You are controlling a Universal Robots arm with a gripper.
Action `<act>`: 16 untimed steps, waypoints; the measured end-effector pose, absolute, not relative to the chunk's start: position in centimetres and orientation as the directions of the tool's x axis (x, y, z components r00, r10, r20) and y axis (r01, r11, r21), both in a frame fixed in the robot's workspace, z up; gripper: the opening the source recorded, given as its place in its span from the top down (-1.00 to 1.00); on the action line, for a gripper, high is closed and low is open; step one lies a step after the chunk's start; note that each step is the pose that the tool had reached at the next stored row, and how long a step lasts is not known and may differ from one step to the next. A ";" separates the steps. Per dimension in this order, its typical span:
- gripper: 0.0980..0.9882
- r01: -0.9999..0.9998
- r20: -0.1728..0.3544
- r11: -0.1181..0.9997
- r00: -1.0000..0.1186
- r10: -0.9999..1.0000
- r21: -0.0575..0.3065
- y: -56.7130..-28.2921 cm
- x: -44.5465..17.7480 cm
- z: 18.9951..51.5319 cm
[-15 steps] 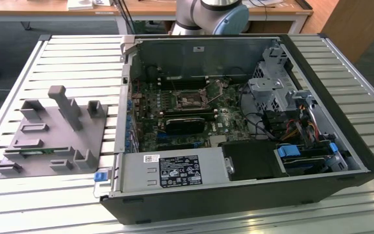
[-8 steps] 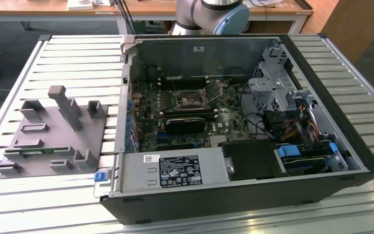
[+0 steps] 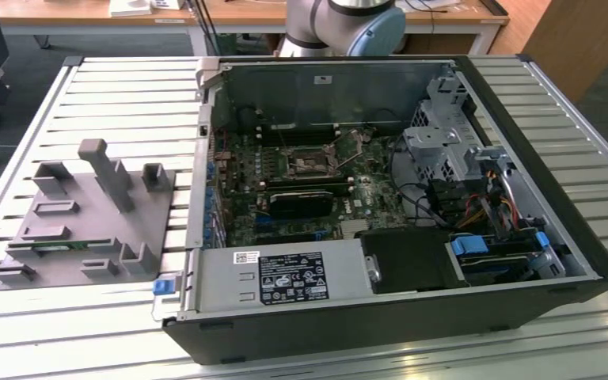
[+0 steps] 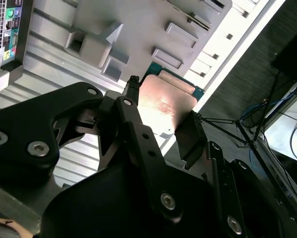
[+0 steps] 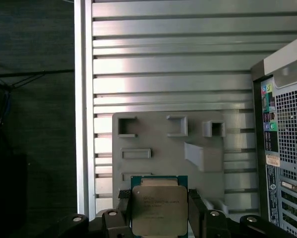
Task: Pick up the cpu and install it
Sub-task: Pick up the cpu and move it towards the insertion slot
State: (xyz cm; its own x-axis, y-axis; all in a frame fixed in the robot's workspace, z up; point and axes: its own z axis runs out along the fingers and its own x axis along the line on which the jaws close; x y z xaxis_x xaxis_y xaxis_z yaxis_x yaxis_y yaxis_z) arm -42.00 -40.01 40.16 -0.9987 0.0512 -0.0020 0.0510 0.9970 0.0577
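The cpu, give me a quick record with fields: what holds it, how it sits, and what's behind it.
held by: hand, shut on two opposite edges
cpu: metal top faces the camera in the first wrist view, green rim showing
behind it: grey holder plate on the slatted table
nearby: computer case beside the plate

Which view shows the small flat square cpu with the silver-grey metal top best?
The first wrist view: the silver-grey square cpu faces the camera flat-on, with its top and green edge visible, gripped by the black gripper. The second wrist view shows it obliquely, washed by glare and partly behind the gripper.
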 end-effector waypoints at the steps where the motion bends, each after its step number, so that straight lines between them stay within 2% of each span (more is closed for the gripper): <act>1: 0.00 0.051 -0.002 0.997 -0.999 0.051 0.058 -40.0 -41.9 40.2; 16: 0.00 0.051 -0.002 0.997 -0.999 0.051 0.058 -40.0 -40.1 40.2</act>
